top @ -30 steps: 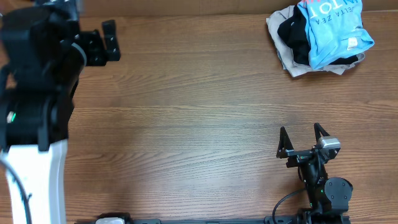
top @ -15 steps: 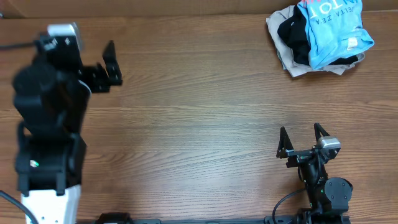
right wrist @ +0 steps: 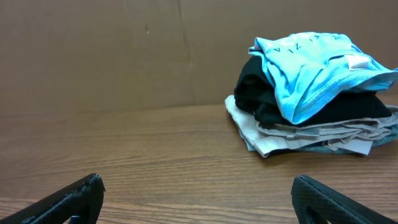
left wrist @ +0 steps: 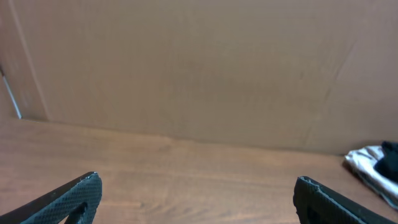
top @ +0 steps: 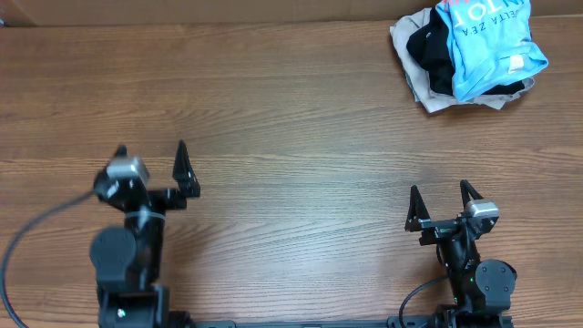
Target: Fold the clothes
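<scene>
Holding my left gripper and right gripper wide apart and empty, I am targeting the sky-blue T-shirt, which is lying bunched atop a black garment at the table's far right corner. I am planning to pinch only blue fabric, leaving the pile beneath undisturbed.

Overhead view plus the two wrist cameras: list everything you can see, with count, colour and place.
T-shirt: one, sky blue with white lettering, on top of the pile at the table's far right corner.
black garment: one, black, in the same pile under the T-shirt.
beige garment: one, beige, at the bottom of the pile.
table: one, brown wood grain, under everything.
cardboard wall: one, brown, upright behind the table's far edge.
left claw: one, black, near left of the table, open, holding nothing.
right claw: one, black, near right of the table, open, holding nothing.
</scene>
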`<move>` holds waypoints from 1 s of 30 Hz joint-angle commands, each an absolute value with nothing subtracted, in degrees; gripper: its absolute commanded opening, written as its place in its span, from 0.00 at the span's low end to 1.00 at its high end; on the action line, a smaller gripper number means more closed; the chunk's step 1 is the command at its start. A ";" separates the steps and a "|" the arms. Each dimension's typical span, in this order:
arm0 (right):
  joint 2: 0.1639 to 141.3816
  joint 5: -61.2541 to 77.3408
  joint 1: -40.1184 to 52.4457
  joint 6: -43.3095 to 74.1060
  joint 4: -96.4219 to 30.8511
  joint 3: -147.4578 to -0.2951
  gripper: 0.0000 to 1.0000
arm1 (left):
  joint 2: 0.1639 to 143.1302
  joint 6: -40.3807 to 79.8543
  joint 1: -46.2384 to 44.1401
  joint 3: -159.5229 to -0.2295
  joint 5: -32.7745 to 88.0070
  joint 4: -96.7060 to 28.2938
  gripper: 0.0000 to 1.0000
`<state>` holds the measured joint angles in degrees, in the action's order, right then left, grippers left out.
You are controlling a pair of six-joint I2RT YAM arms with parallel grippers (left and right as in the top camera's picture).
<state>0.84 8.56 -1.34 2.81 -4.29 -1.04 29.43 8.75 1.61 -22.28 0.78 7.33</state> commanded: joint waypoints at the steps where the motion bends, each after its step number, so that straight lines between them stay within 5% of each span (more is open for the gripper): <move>1: 0.14 8.14 -0.93 2.76 -3.92 -0.47 1.00 | 22.37 9.23 1.96 -15.29 -1.72 7.79 1.00; 30: 0.14 8.14 -0.93 2.76 -3.92 -0.47 1.00 | 0.23 8.36 6.50 -0.30 -0.40 -4.45 1.00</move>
